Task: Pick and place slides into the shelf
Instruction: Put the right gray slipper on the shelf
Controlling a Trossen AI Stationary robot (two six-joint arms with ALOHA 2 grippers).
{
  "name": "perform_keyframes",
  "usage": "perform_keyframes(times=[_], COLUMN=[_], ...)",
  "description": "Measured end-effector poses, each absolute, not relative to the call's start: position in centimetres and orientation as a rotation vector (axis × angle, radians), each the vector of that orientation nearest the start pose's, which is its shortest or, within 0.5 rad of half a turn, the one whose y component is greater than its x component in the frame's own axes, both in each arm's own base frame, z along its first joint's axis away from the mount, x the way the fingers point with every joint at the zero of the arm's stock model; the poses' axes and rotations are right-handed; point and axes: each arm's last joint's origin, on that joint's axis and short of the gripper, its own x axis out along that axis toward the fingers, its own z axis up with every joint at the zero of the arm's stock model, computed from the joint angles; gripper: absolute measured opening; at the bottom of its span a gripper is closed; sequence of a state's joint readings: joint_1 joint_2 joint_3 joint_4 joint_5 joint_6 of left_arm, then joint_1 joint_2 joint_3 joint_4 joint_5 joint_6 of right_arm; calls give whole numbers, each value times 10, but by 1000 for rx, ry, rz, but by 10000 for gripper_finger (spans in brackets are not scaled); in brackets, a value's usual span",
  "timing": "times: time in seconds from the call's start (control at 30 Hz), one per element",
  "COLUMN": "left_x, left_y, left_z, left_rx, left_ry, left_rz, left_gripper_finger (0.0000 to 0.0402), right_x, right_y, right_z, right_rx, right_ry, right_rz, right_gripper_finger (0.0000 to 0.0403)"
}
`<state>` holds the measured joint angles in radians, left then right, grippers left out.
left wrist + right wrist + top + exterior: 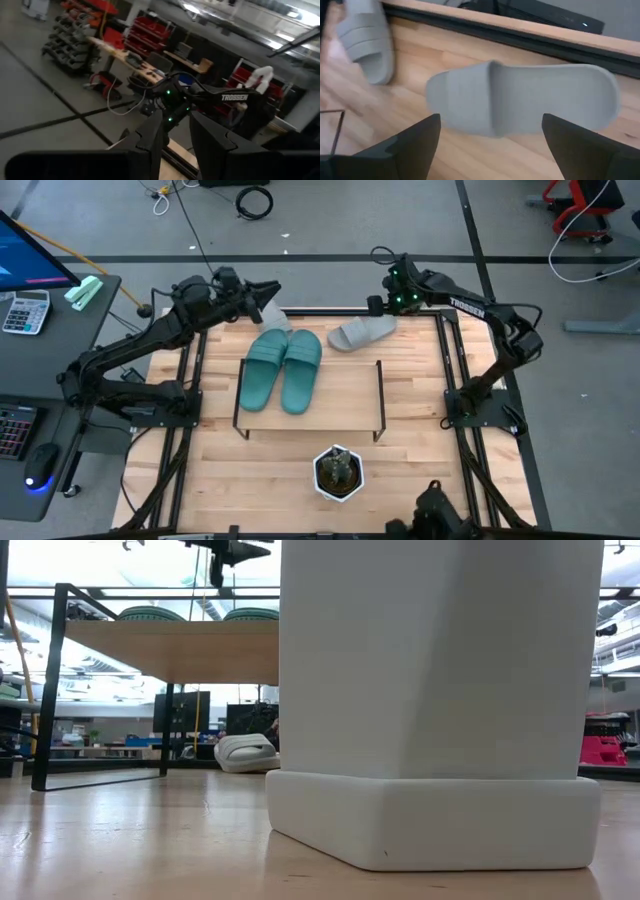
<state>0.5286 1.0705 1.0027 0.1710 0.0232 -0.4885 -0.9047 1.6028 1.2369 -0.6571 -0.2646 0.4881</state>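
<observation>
grey slide (pixel 520 97): lies crosswise just ahead of the right gripper (pixel 490 145), jaws spread, empty. left gripper (pixel 262 298): farther, grip unclear.

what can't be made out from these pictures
- Low view: a white pot close to the lens blocks most of the table; one grey slide, the shelf with the green slides on it and the left gripper above show beside it.
- High view: the left gripper covers much of the second grey slide, so any grip is unclear.
- Left wrist view: it looks out into the room, and no slide shows.
- Right wrist view: the grey slide under the open right gripper is blurred.
</observation>
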Motion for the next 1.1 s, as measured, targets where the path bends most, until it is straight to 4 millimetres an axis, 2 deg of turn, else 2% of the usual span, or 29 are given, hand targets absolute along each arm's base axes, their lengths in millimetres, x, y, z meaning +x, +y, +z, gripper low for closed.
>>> perform_keyframes(times=[0.2, 0.47, 0.7, 1.1], left_x=[205, 203, 200, 194], left_y=[122, 125, 130, 140], left_z=[388, 388, 388, 388], left_rx=[-452, -417, -382, -327], left_ry=[-231, -229, -224, -209], left_rz=[502, 536, 562, 576], left_gripper_finger=[94, 90, 84, 78], right_x=[183, 153, 149, 155], right_y=[-279, -295, -302, -313], right_z=[242, 240, 225, 184], right_rx=[1069, 1139, 1302, 1464], right_ry=[715, 688, 671, 734], right_rz=[-877, -934, -973, -1078], right_gripper_finger=[355, 355, 354, 354])
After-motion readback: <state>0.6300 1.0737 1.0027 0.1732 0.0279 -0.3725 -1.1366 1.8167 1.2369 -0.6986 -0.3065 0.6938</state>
